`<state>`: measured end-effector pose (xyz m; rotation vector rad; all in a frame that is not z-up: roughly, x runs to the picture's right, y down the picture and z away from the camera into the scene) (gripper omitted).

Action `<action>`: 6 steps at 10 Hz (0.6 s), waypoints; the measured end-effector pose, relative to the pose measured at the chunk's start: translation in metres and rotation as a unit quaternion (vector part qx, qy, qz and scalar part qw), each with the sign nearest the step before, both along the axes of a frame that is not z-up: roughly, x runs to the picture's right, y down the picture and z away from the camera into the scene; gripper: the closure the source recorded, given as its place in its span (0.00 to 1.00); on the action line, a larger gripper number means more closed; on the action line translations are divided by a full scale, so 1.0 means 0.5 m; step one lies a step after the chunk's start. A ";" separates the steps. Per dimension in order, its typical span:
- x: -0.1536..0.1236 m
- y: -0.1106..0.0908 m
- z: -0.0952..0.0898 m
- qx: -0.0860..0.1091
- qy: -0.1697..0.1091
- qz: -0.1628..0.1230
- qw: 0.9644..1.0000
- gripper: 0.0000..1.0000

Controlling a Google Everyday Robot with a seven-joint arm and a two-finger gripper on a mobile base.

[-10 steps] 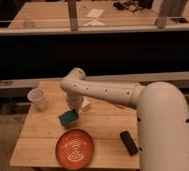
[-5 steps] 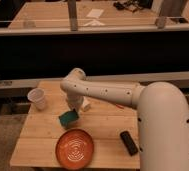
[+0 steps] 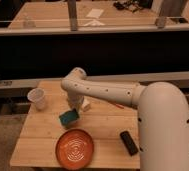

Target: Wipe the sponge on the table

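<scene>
Nothing visibly shifts since the earlier frames: arm, sponge and everything else hold their places. The sponge [image 3: 69, 117] lies on the table [image 3: 40, 142] just left of frame centre, slightly tilted, just above the plate [image 3: 75, 148] and near the white block [image 3: 86, 105]. The gripper [image 3: 74, 106] hangs over the sponge's upper edge, seemingly touching it; whether it is apart or clamped on the sponge I cannot tell. Wiping leaves no mark on the wood, so progress is hard to judge. Contact looks made or nearly made, which fits a stroke about to start as well as one just ended. A cup [image 3: 37, 98] stands at left, a black block [image 3: 129, 143] at lower right.
</scene>
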<state>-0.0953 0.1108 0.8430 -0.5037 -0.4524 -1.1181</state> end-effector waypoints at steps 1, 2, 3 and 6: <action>0.000 -0.001 0.000 0.000 0.000 0.001 1.000 0.96; -0.001 -0.002 0.001 0.000 0.001 0.002 1.000 0.96; -0.002 -0.002 0.001 0.000 0.001 0.002 1.000 0.96; 0.002 -0.003 0.002 0.000 0.002 0.003 1.000 0.96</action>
